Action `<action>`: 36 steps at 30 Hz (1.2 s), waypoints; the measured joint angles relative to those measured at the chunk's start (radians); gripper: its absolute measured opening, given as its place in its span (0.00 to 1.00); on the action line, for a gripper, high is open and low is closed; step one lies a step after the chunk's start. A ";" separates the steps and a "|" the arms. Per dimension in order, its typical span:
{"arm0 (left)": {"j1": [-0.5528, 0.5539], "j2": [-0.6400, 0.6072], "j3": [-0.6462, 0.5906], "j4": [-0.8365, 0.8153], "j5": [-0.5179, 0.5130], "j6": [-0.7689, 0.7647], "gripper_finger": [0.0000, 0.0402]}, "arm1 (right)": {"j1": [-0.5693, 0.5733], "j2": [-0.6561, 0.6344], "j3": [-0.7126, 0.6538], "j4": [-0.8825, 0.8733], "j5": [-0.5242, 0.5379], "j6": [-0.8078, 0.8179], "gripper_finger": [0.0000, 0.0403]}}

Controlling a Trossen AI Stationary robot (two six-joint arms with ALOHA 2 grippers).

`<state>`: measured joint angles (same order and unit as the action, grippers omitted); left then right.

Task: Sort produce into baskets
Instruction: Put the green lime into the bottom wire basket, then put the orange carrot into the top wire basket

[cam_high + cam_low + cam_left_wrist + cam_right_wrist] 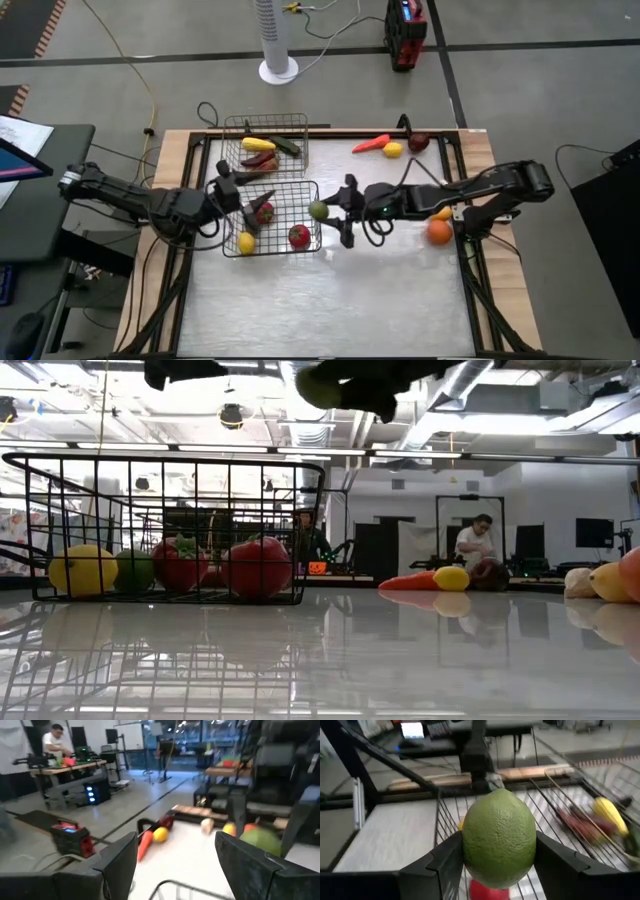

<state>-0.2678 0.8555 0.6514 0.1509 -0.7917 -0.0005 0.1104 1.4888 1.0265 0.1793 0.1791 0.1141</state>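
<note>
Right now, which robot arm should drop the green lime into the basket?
The right one, probably. The right gripper already holds the green lime at the rim of the near basket. The left gripper is open and empty.

No lettering, label, brand mark, number or sign can be read anywhere on the table, the produce or the wire baskets. Screens and lit equipment in the room behind show only glow, with nothing on them legible.

Robotics lab; exposed ceiling ducts (pixel 480 375); equipment-laden workbenches (pixel 65 767)
</note>
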 joint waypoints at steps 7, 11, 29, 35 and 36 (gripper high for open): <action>-0.044 -0.035 0.000 0.001 0.018 -0.026 0.63 | -0.024 0.217 0.120 0.050 -0.045 -0.049 0.59; -0.047 -0.048 0.000 0.001 0.020 0.004 0.63 | -0.052 0.302 0.229 -0.051 -0.114 -0.089 0.62; -0.045 -0.055 0.000 0.021 -0.028 0.139 0.63 | -0.271 0.162 0.341 -0.712 0.052 -0.140 0.83; -0.045 -0.056 0.000 0.017 -0.029 0.147 0.63 | -0.462 0.086 0.181 -0.705 0.066 -0.143 0.82; -0.045 -0.056 0.000 0.016 -0.028 0.146 0.63 | -0.499 0.079 0.151 -0.700 0.066 -0.148 0.82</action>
<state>-0.3130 0.7998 0.6518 0.1672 -0.8200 0.1459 -0.3884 1.5682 1.1778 -0.5209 0.2451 -0.0334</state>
